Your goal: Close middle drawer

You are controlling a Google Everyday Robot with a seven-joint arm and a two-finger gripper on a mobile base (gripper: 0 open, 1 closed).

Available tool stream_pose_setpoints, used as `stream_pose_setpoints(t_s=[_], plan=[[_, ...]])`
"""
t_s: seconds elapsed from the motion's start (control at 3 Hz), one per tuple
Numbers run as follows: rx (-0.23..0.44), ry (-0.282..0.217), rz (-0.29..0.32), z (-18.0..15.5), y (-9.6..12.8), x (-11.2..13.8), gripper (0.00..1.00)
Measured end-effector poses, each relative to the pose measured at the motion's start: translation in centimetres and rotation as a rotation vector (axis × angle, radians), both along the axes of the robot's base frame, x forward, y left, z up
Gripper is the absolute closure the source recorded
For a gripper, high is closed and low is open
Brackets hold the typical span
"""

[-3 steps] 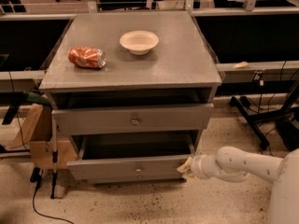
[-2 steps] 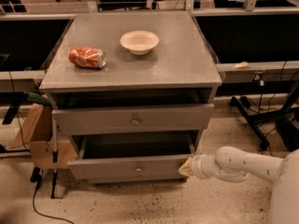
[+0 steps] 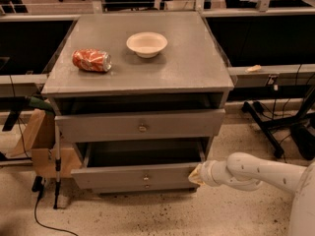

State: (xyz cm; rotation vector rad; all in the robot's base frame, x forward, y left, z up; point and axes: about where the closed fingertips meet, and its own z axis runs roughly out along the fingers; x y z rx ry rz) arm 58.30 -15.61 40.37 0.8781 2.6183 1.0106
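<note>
Nil visible shift vs 1 s ago | gripper point(image 3: 195, 175) grip state: can't tell | middle drawer point(image 3: 123, 177) pulled out, just left of it, front's right end touching | we'd push straight in, slow; off-centre load may skew it

The robot's white arm point(image 3: 268, 175) enters from the lower right edge and lies low and nearly level, pointing left, with a rounded elbow-like joint bulging just behind the wrist. At its left tip sits the gripper point(image 3: 196, 175), pale yellowish and cone-shaped, narrowing leftward. The right end of the front panel of the middle drawer point(image 3: 133, 177) lies directly ahead of the jaws, touching them or just short of touching, and the wrist collar sits just behind them.
</note>
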Motion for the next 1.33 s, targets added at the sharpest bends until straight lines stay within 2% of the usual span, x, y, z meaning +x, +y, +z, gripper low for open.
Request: stream_pose_setpoints(t_s=[0.33, 0.67, 1.0, 1.33], plan=[[-0.033, -0.039, 0.042, 1.6, 1.1, 0.1, 1.0], [-0.124, -0.064, 0.093, 2.9, 2.0, -0.4, 1.0], [-0.2, -0.057, 0.165, 4.0, 3.8, -2.2, 1.0], [-0.244, -0.04, 0.21, 4.5, 4.7, -4.1, 1.0]])
